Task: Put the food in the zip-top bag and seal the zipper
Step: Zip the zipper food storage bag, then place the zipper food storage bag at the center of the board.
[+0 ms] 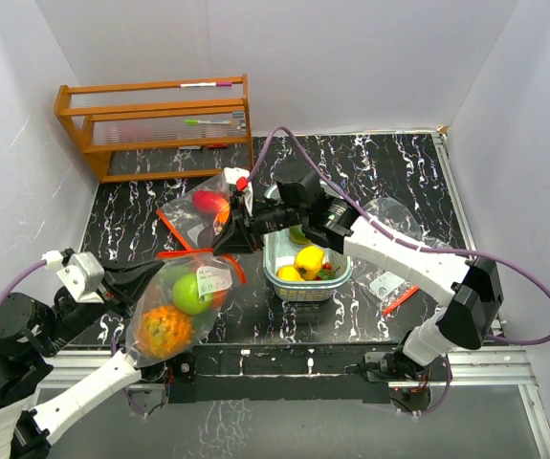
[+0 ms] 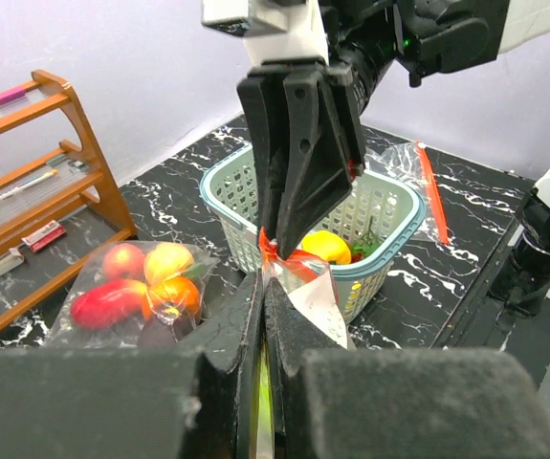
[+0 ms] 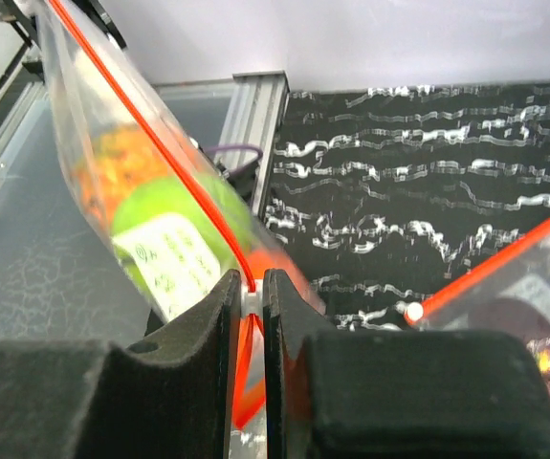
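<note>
**Bag held at both ends, zipper pinched**

**Task items.** The bag (image 1: 174, 306) is clear plastic with a red zipper (image 1: 198, 254) along its top edge and a white label (image 1: 214, 279) on its side. It holds a green fruit (image 1: 190, 294) and, below that in the top view, a bumpy orange fruit (image 1: 165, 328). The bag stretches between the two grippers at the near left of the table (image 1: 418, 191), and its lower part hangs past the table's near edge. A yellow fruit (image 1: 309, 258) and other pieces too hidden to name lie in the teal basket (image 1: 279, 277), just right of the bag. A second bag (image 1: 203, 206) holding red and orange fruit lies on the table behind the held bag, left of the basket.

**Left arm.** The arm is folded at the near left corner. The left gripper (image 1: 133, 280) points toward the table centre. Its jaws are fully closed, clamping the bag's left end.

**Right arm.** The arm reaches from the near right base, over the basket, toward the left. The right gripper (image 1: 227, 241) is closed almost completely, with the zipper end pinched between its fingertips (image 3: 229, 296). In the left wrist view its fingers angle down onto the zipper from above.
</note>
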Controlling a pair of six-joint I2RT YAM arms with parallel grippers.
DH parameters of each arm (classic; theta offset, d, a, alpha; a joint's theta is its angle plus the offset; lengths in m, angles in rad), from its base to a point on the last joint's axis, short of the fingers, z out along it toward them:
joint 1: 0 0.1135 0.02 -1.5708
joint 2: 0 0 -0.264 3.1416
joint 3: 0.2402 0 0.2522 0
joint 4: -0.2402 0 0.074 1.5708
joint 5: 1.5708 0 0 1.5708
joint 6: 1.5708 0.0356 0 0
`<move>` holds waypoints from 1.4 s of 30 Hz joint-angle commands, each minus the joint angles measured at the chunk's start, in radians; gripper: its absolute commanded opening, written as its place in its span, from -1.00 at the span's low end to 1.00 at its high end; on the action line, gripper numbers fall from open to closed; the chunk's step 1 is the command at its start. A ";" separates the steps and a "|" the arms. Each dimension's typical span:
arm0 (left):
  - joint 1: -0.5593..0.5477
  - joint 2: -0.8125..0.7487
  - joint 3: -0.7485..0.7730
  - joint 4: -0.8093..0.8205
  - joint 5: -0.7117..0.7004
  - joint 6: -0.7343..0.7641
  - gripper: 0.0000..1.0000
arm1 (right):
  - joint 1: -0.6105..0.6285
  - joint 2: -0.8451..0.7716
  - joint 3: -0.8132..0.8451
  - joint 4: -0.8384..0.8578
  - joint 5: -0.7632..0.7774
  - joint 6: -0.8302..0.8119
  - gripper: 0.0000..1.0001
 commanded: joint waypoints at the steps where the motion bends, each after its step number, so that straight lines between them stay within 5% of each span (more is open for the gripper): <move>1: -0.010 -0.021 0.067 0.093 -0.085 0.030 -1.00 | -0.041 -0.055 -0.075 -0.009 0.021 0.000 -0.85; 24: -0.033 0.040 0.041 0.220 -0.337 0.105 -1.00 | -0.122 -0.145 -0.249 -0.030 0.199 0.036 -0.82; 27: -0.036 0.090 0.055 0.228 -0.336 0.093 -1.00 | -0.121 -0.168 -0.212 -0.052 0.322 0.091 -0.28; 30: -0.038 0.189 0.094 0.223 -0.331 0.075 -1.00 | -0.122 -0.226 -0.194 -0.054 0.484 0.157 0.88; 34: -0.039 0.352 0.162 0.242 -0.339 0.085 -1.00 | -0.140 -0.304 -0.200 -0.057 0.722 0.207 0.97; 42: -0.039 0.589 0.233 0.424 -0.532 0.192 -1.00 | -0.242 -0.381 -0.192 -0.243 0.956 0.385 0.97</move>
